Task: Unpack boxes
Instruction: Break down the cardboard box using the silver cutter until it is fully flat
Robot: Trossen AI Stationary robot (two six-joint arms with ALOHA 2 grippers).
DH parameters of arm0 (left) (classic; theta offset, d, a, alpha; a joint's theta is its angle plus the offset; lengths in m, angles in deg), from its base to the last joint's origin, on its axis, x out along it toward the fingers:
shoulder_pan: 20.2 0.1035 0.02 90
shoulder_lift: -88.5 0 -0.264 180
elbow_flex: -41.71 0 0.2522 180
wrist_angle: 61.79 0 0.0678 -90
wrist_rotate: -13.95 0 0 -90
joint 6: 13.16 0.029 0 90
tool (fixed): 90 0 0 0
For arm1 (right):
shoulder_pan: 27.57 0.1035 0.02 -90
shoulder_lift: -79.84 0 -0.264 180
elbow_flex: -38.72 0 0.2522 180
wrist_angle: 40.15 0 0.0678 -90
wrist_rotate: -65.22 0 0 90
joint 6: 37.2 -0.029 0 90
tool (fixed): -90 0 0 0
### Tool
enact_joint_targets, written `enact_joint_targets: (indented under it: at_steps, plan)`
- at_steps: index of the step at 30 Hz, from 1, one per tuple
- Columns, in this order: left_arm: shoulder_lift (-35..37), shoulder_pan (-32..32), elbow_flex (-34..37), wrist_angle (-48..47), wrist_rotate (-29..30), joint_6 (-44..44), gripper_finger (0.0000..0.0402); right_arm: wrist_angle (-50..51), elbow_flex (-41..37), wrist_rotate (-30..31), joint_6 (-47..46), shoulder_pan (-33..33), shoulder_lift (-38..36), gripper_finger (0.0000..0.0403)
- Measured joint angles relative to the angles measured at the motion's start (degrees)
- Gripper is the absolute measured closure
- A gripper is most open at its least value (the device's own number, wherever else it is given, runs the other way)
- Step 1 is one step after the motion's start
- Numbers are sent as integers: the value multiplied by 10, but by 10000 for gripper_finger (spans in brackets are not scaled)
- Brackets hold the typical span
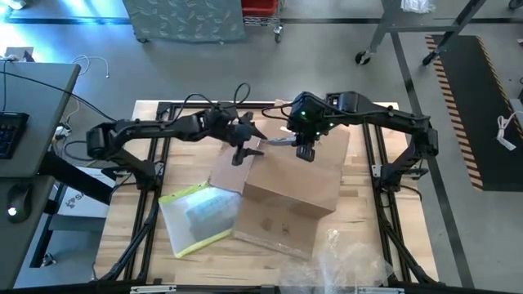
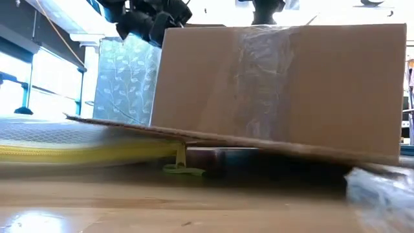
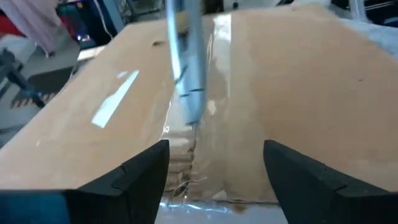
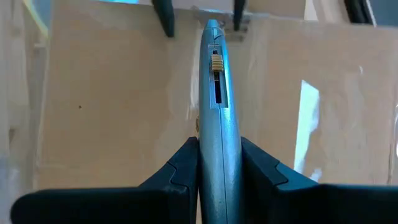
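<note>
Both arms are matte black, jointed tubes with chunky housings at the bends. A green light glows on the right arm's wrist housing (image 1: 304,114). Thin black cables loop above the left arm's wrist (image 1: 214,122). Ahead of each wrist camera, the fingers (image 3: 134,180) are dark, wedge-shaped plastic with smooth, slanted faces.

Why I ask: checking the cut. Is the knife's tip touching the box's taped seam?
Not touching: the left wrist view shows the utility knife tip in the air above the taped seam of the box; right gripper holds the knife.
</note>
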Motion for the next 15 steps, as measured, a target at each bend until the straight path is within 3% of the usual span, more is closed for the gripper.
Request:
enact_joint_targets:
  at_steps: [15]
  plan:
    - [-25,9,-1,-42,5,-29,156,-26,0,22,15,-4,38,343]
